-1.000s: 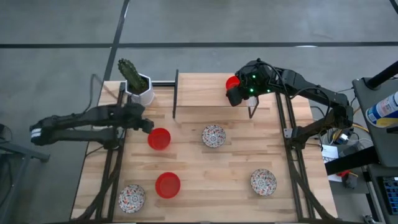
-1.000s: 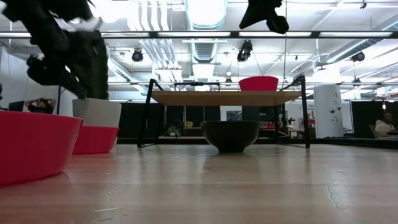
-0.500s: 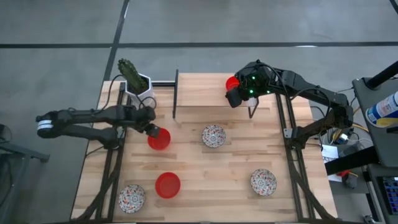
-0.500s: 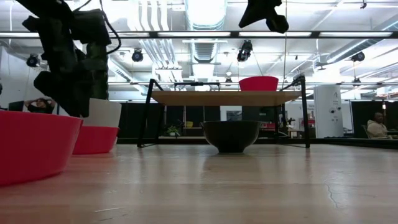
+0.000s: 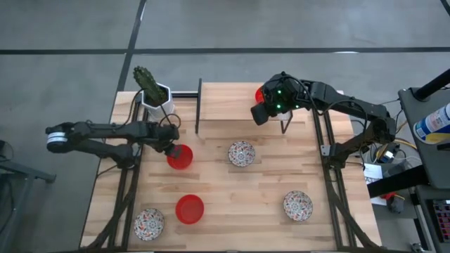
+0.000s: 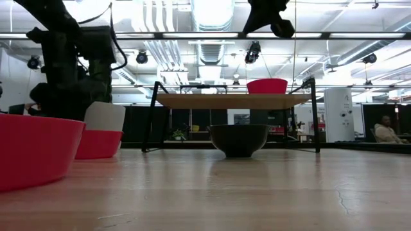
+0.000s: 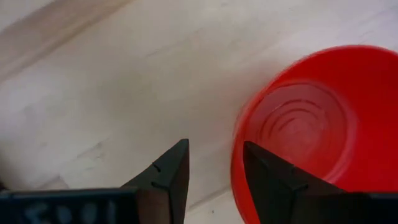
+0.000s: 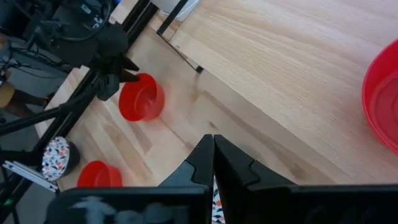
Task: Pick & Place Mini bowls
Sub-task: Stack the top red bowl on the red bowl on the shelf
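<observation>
Three red mini bowls show in the high view: one mid-left (image 5: 180, 157), one nearer (image 5: 189, 209), one on the raised wooden shelf (image 5: 261, 92). Three floral bowls sit at the middle (image 5: 241, 152), near right (image 5: 297, 205) and near left (image 5: 149, 223). My left gripper (image 5: 171, 145) is open at the mid-left red bowl (image 7: 323, 124); in the left wrist view its rim lies between the fingers. My right gripper (image 8: 212, 163) is shut above the shelf, beside the shelf's red bowl (image 8: 385, 106). My left gripper (image 7: 214, 180) comes down from above at the left side of the red bowl's rim (image 7: 239, 155), one finger (image 7: 273, 183) over the inside, the other outside. Whether a finger touches the rim, I cannot tell. The bowl stands upright on the table.
A white hexagonal cactus pot (image 5: 156, 97) stands at the far left corner, just behind my left arm. The black-legged shelf (image 5: 232, 102) spans the far middle of the table. The low view shows it raised on thin legs (image 6: 231, 101), with a bowl in silhouette (image 6: 238, 139) in front.
My left gripper has moved right and down toward the mid-left red bowl, reaching its rim, and has stayed open. The bowls have kept their places.
</observation>
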You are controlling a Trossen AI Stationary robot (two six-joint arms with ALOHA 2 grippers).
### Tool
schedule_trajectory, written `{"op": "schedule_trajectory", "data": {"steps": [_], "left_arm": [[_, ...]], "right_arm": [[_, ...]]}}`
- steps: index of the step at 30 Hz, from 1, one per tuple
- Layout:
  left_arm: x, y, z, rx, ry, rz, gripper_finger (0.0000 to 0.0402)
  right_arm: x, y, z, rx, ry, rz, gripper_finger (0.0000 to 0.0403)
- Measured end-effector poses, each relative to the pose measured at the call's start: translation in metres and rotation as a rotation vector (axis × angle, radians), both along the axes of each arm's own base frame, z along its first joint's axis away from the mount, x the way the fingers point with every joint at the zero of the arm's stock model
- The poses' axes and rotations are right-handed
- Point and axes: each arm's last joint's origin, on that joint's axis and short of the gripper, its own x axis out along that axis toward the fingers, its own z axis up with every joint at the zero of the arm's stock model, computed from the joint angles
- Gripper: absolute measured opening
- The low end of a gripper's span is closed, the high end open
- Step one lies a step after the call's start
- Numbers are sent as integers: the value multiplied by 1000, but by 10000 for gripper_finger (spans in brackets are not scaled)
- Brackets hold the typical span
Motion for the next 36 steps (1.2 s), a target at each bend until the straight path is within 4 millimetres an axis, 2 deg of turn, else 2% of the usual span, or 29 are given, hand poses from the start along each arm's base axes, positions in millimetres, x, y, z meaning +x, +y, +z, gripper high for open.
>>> {"op": "schedule_trajectory", "data": {"steps": [5, 13, 21, 26, 36], "left_arm": [[1, -1, -3, -37, 1, 20, 114], [3, 0, -8, -51, 10, 9, 13], [4, -1, -1, -60, -50, 51, 2], [10, -3, 26, -37, -161, 31, 1], [28, -4, 102, 71, -386, 13, 0]], "right_arm": [[2, 1, 2, -8, -31, 4, 8], [3, 2, 3, -10, -38, 8, 8], [4, 6, 3, 47, -50, -28, 8], [5, 9, 3, 104, -60, -14, 9], [9, 15, 0, 145, -57, 3, 8]]}}
